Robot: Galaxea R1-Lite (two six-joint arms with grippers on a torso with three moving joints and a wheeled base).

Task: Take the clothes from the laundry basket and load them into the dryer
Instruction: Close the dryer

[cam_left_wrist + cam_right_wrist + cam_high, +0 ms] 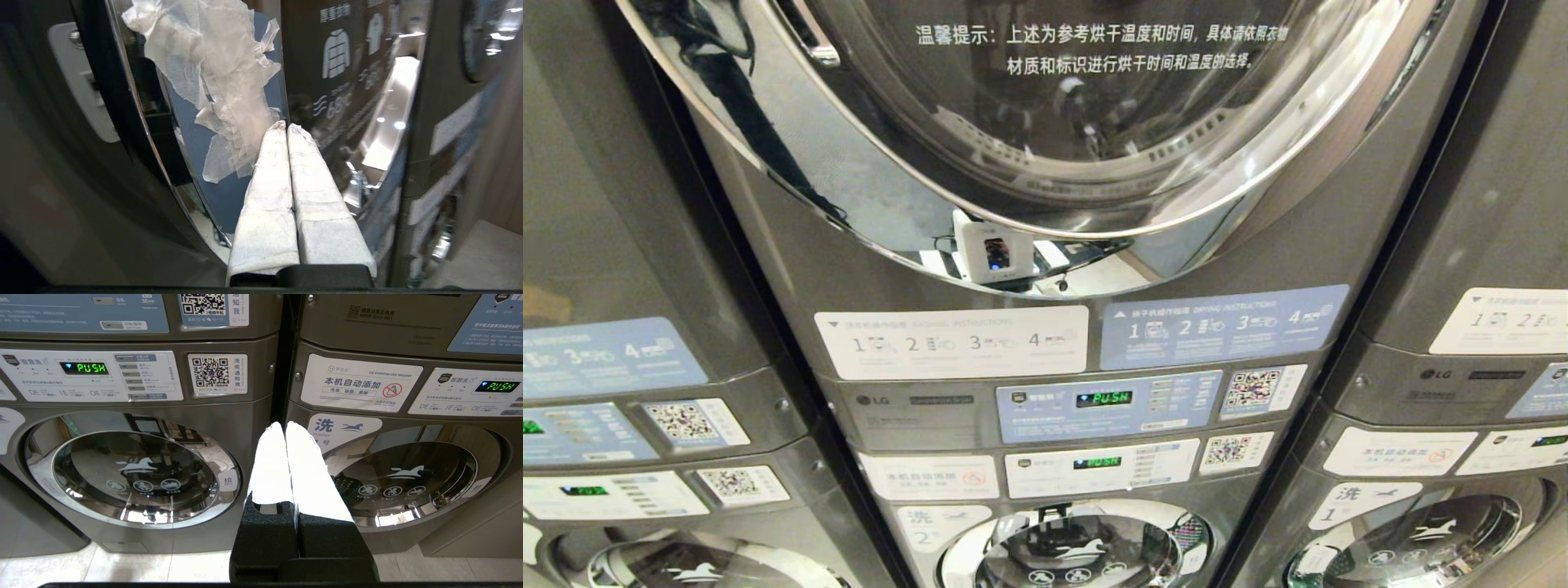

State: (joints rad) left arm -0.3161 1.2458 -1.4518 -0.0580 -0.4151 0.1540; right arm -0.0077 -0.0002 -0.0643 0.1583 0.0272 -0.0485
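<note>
The dryer's round door (pixel 866 196), chrome rim around dark glass, fills the top of the head view and is partly open. My left gripper (pixel 286 125) is shut with nothing between its white-wrapped fingers. It sits close against that door's glass (pixel 339 61), near the chrome rim (pixel 135 102). A crumpled white patch (pixel 220 69) shows on the shiny surface just beyond the tips. My right gripper (pixel 284 424) is shut and empty, held low before the gap between two washers. The clothes and the laundry basket are out of view. Neither arm shows in the head view.
Below the dryer are instruction stickers and a control panel (pixel 1107 406) reading PUSH. Under it sits a washer door (pixel 130 473), with a second washer door (pixel 408 477) on the neighbouring machine. More stacked machines stand on both sides. Pale tiled floor (pixel 163 567) lies in front.
</note>
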